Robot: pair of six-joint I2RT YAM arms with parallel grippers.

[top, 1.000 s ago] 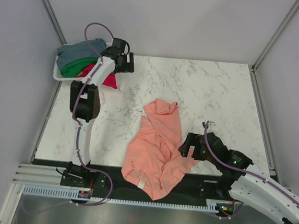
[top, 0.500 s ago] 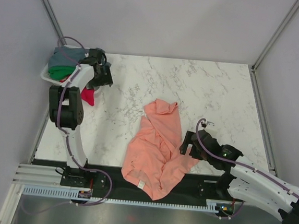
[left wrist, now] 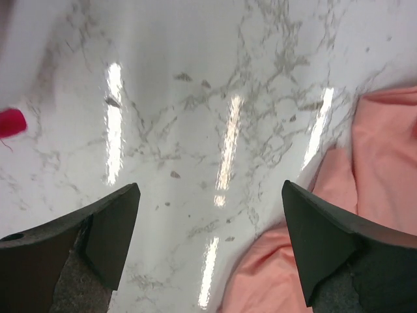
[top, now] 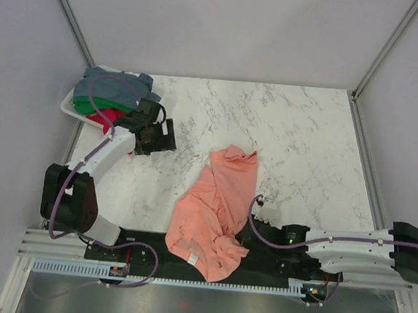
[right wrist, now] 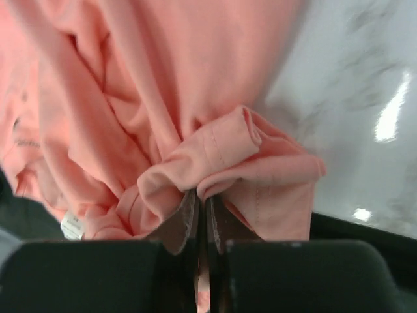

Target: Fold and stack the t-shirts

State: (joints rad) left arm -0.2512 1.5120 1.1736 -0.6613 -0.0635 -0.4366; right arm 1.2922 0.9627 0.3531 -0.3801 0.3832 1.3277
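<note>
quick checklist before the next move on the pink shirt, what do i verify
1. Right hand gripping the salmon-pink shirt: ok, shut on a bunched fold.
2. Single layer in that grip: cannot tell.
3. Left hand free: ok, open above bare table, holding nothing.
4. Shirt flat for folding: not ok, crumpled, with its near end past the table's edge.
5. Other shirts out of the way: ok, piled in the basket at the far left corner.

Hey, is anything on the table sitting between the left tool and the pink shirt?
Nothing visible. Only bare marble table lies between the open left tool and the salmon-pink shirt. The right tool pinches the shirt's near-right edge.
</note>
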